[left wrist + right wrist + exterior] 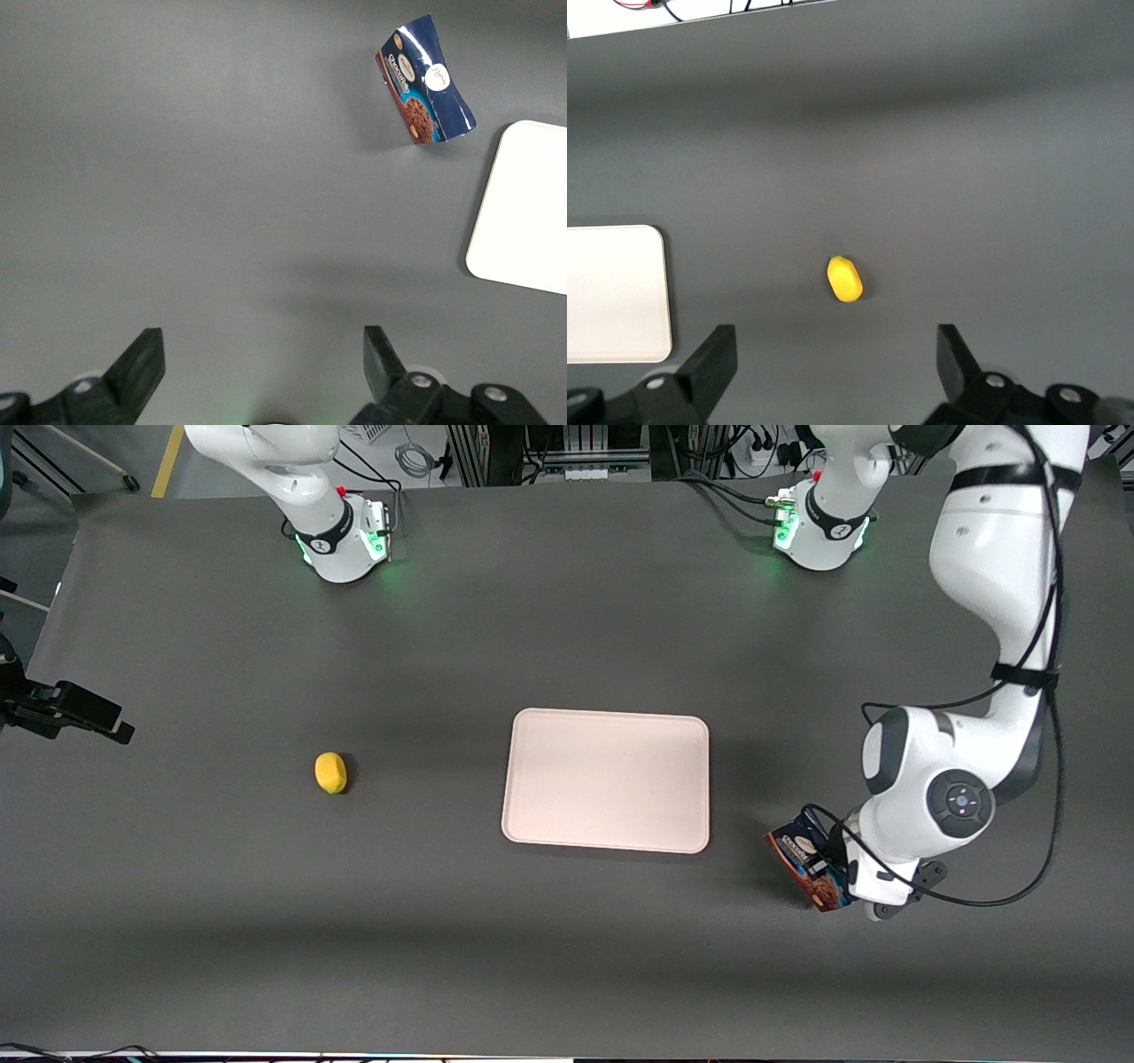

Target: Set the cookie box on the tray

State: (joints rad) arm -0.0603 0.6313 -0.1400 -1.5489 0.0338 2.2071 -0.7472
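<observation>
The cookie box (804,861) is a dark blue carton with a brown cookie picture. It lies on the table beside the tray (607,781), toward the working arm's end, and the working arm's wrist covers one end of it. The tray is large, pale pink and bare. In the left wrist view my gripper (263,341) is open and empty above bare table, well apart from the cookie box (423,78) and from the tray (523,208). My gripper's fingers are hidden under the wrist in the front view.
A small yellow lemon-like object (330,771) lies on the dark table toward the parked arm's end, well apart from the tray; it also shows in the right wrist view (845,279). The tray's corner shows there too (611,292).
</observation>
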